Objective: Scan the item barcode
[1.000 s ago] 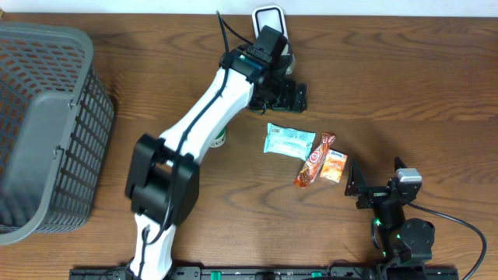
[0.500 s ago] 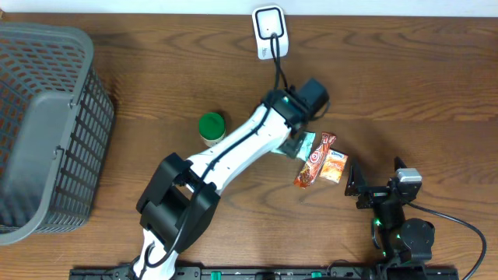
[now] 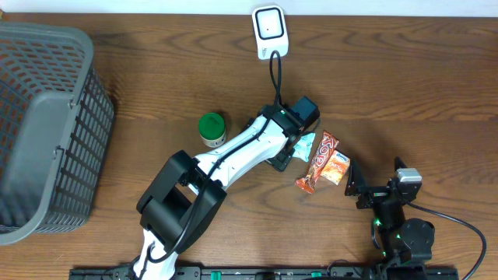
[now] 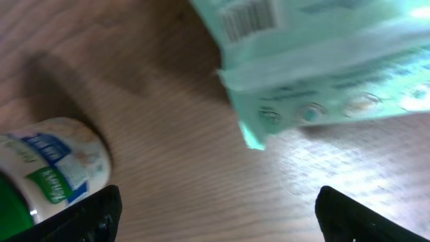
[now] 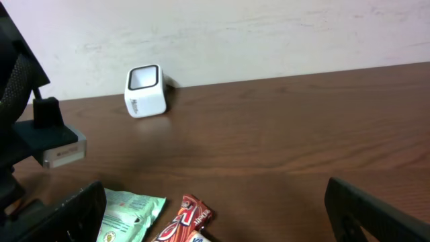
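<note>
A teal snack packet [image 4: 322, 60] lies flat on the wood, its barcode [image 4: 248, 17] facing up at one end. My left gripper [image 4: 218, 216] hovers open just above the table beside it, with nothing between its fingers; from overhead, the wrist covers most of the packet [image 3: 305, 143]. The white scanner [image 3: 269, 31] stands at the table's back edge, also seen in the right wrist view [image 5: 146, 91]. My right gripper [image 5: 215, 222] rests open at the front right, facing the packet [image 5: 127, 215] and a red bar [image 5: 185, 222].
A green-lidded white bottle [image 3: 211, 128] stands left of the left wrist, close to one finger [image 4: 87, 215]. The red bar [image 3: 319, 159] and an orange packet [image 3: 336, 167] lie right of the teal packet. A grey basket [image 3: 47, 124] fills the left side.
My left arm has swung from the scanner at the back down to the teal packet, uncovering the bottle. The red bar and orange packet shifted slightly. The right arm has stayed still.
</note>
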{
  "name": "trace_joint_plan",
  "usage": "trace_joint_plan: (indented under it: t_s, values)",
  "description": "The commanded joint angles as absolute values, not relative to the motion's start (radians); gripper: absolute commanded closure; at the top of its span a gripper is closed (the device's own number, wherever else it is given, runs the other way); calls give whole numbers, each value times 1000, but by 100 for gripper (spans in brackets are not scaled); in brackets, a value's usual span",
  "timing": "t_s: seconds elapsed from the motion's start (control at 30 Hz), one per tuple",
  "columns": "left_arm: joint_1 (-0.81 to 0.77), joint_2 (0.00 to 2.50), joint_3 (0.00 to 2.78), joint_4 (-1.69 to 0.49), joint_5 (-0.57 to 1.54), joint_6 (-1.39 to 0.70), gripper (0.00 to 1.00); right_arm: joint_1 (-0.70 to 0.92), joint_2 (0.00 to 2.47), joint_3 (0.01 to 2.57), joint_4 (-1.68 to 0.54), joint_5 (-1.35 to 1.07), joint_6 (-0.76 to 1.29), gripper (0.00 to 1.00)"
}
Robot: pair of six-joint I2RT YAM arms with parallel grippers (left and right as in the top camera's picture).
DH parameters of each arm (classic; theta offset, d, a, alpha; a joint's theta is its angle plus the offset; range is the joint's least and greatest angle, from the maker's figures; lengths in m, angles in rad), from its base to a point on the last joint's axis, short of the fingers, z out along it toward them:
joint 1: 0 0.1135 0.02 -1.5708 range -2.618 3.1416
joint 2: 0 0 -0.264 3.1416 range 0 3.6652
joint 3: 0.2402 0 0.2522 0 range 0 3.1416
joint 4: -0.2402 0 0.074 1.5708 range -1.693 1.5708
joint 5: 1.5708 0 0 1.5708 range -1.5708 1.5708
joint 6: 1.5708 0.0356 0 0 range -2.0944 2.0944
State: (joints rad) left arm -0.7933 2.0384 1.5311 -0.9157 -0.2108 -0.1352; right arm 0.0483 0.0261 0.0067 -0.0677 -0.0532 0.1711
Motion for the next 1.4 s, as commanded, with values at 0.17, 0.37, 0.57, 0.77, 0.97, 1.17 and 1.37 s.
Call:
trace_joint_plan:
  t_s: [0.17, 0.37, 0.57, 0.77, 0.97, 1.17, 1.37]
  values:
    - [-790, 1722, 1534, -871, -146, -36, 8, 54, 26, 6, -71, -58, 156, 1]
    - [-753, 1378, 1534, -537, -154, 118, 3, 54, 26, 6, -71, -58, 156, 1]
    - [-660, 1213, 1534, -516, -153, 281, 3, 54, 26, 6, -71, -58, 156, 1]
    - [-574, 1114, 1513, -680, -138, 276, 3, 54, 26, 6, -71, -58, 156, 1]
    - [-487, 885, 1277, -506, -138, 211, 2, 54, 26, 6, -71, -58, 156, 1]
    - [-400, 703, 982, -250, 43, 161, 2, 54, 26, 6, -71, -58, 156, 1]
    - [-382, 777, 933, -138, 90, 60, 2, 54, 26, 6, -71, -58, 156, 1]
